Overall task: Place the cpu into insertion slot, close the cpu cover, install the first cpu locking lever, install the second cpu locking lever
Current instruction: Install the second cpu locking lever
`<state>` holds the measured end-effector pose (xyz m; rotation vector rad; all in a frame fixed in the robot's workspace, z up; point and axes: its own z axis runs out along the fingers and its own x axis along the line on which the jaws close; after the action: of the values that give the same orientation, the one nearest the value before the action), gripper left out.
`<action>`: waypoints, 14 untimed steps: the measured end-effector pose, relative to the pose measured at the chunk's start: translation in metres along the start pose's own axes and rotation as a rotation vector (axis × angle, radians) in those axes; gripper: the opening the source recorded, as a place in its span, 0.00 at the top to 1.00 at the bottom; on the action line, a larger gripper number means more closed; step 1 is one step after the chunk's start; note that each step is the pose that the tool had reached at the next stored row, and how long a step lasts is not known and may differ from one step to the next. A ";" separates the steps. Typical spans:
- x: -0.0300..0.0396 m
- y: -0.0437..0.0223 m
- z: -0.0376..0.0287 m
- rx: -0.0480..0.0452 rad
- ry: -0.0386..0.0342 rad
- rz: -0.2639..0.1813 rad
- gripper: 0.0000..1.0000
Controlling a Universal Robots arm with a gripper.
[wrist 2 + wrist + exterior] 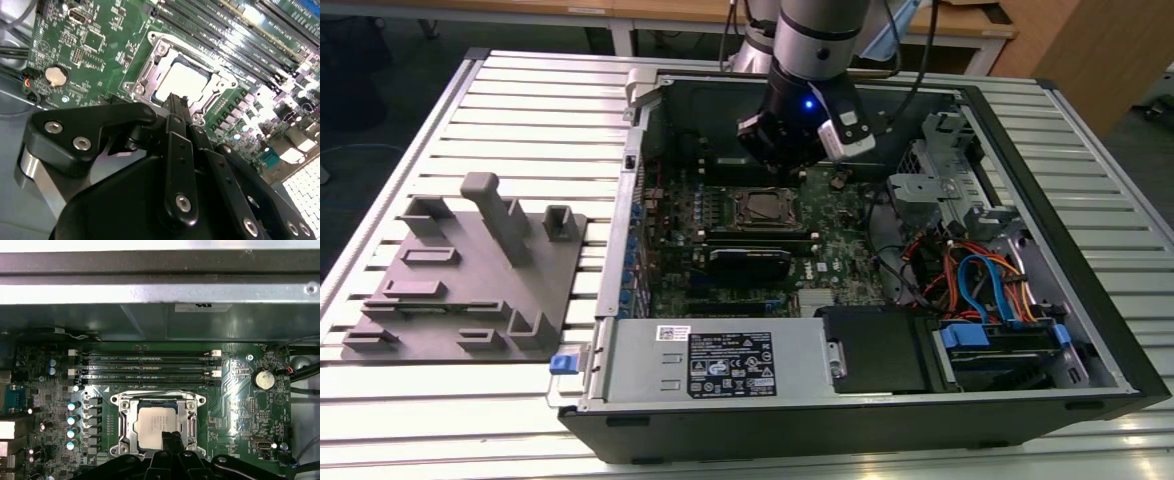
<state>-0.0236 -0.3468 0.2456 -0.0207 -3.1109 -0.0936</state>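
The gripper point(176, 107) hangs just above the socket edge, fingers pressed together into one narrow black tip with nothing between them. Right beneath that tip, the cpu point(156, 426) lies flat in the slot point(120, 427), its pale metal face showing through the cover point(191, 412), which looks folded down around it. In the exterior view the arm's head point(803, 120) stands over the board point(847, 215) inside the case point(1067, 300). Whether either lever is latched, I can't make out. By my judgement the chip is light, stiff and slick, with fragile pins under it, so any contact belongs on the steel frame or lever ends, not the chip face.
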 end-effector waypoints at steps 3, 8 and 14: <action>-0.0001 -0.0046 -0.0003 0.0005 0.0001 0.000 0.89; -0.0002 -0.0137 -0.0008 0.0027 0.0002 0.000 0.89; -0.0008 -0.0202 0.0024 0.0029 0.0276 0.002 0.89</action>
<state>-0.0232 -0.3668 0.2419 -0.0218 -3.0834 -0.0885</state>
